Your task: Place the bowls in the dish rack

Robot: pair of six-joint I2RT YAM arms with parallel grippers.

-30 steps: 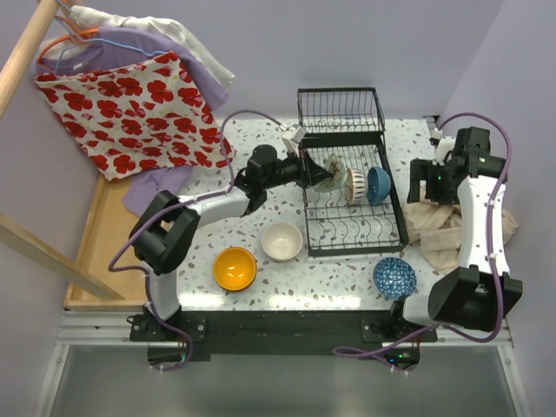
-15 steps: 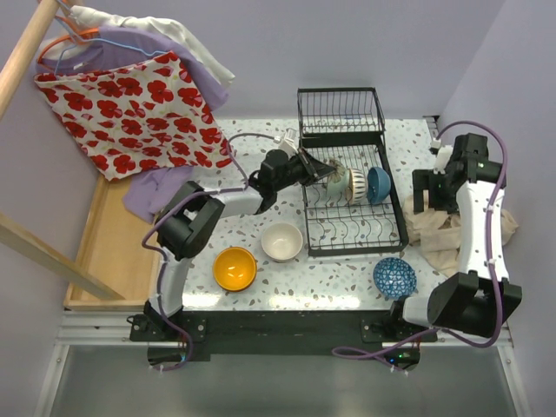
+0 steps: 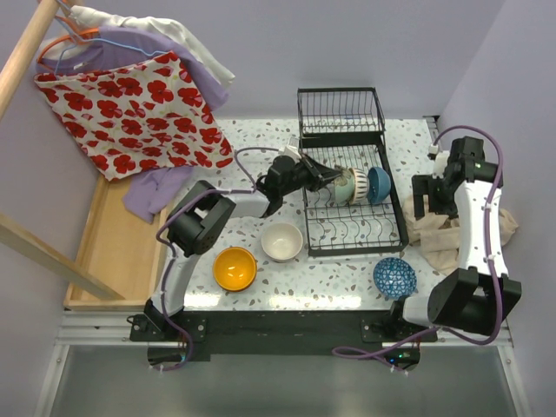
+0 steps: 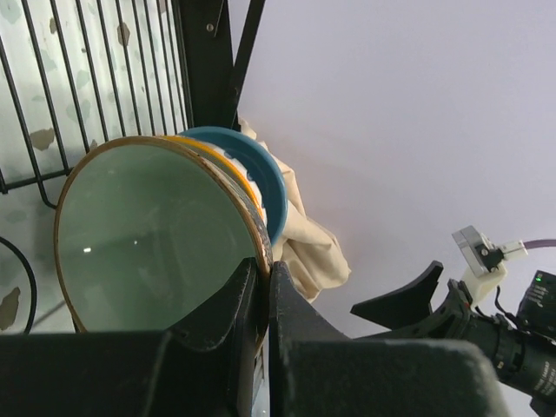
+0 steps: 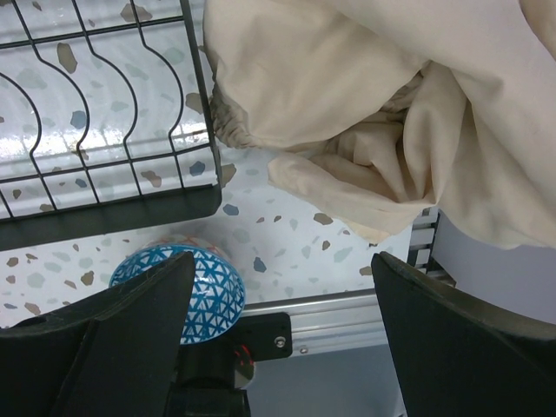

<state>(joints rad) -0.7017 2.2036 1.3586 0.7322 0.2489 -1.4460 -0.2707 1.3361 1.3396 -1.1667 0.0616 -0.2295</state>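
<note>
My left gripper (image 3: 323, 176) is shut on the rim of a pale green bowl (image 3: 344, 185), held on edge among the tines of the black dish rack (image 3: 352, 228). In the left wrist view the fingers (image 4: 300, 308) pinch the green bowl's (image 4: 156, 234) brown rim. A patterned bowl (image 3: 358, 186) and a plain blue bowl (image 3: 378, 184) stand behind it; the blue bowl also shows in the left wrist view (image 4: 265, 178). An orange bowl (image 3: 234, 268), a cream bowl (image 3: 281, 241) and a blue-white patterned bowl (image 3: 395, 277) sit on the table. My right gripper (image 3: 423, 198) is open and empty, above the cream cloth.
A crumpled cream cloth (image 5: 365, 113) lies at the table's right edge beside the rack. The rack's higher basket section (image 3: 340, 111) is at the back. A wooden tray (image 3: 109, 248) and hanging clothes (image 3: 130, 104) are at the left.
My left gripper has carried the green bowl rightward into the rack, up against the patterned bowl. The right arm shifted slightly.
</note>
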